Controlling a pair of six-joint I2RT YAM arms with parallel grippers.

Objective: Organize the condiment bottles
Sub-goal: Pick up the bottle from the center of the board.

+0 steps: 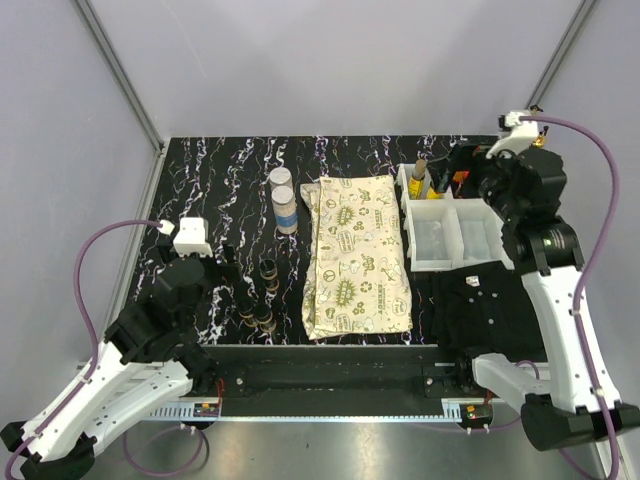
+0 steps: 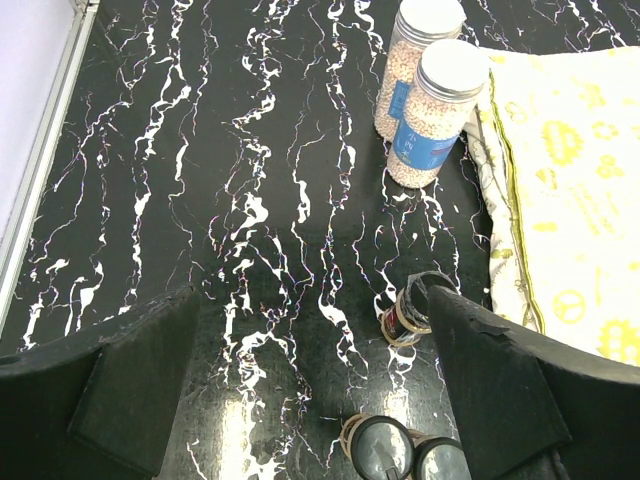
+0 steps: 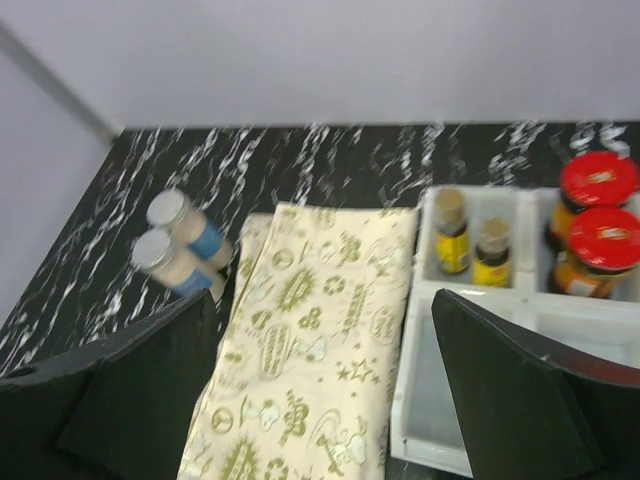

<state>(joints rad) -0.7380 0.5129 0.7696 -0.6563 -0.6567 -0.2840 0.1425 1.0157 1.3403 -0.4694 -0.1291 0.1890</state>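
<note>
Nearest the arm bases, the left gripper (image 2: 312,325) hovers with its fingers spread wide and nothing between them. It hangs over the small dark bottles (image 1: 262,317), which stand at about 8 o'clock from the cloth (image 1: 355,255). In its wrist view two of them sit just below the gap, tight together with round dark tops. A third stands at 1 o'clock from them, partly behind the right-hand finger. They look like squat glass cylinders with banded labels, slick and easy to tip.

This reads as an arm holding still. The next move falls to the right gripper.

The table (image 1: 200,180) is glossy black with white marble veining. The cloth is soft, cream, slightly rumpled and printed in olive-yellow.

At 11 o'clock from the cloth stand two clear jars (image 2: 437,112), touching. They are tall cylinders of pale granules with white caps, and one has a blue label.

Farthest off, at 2 o'clock, are the white plastic bins (image 3: 430,400). They hold two yellow-labelled bottles (image 3: 470,250) and two red-capped jars (image 3: 600,238), so the sorting looks partly done. The right gripper (image 3: 325,310) hangs above them, fingers apart and empty.
</note>
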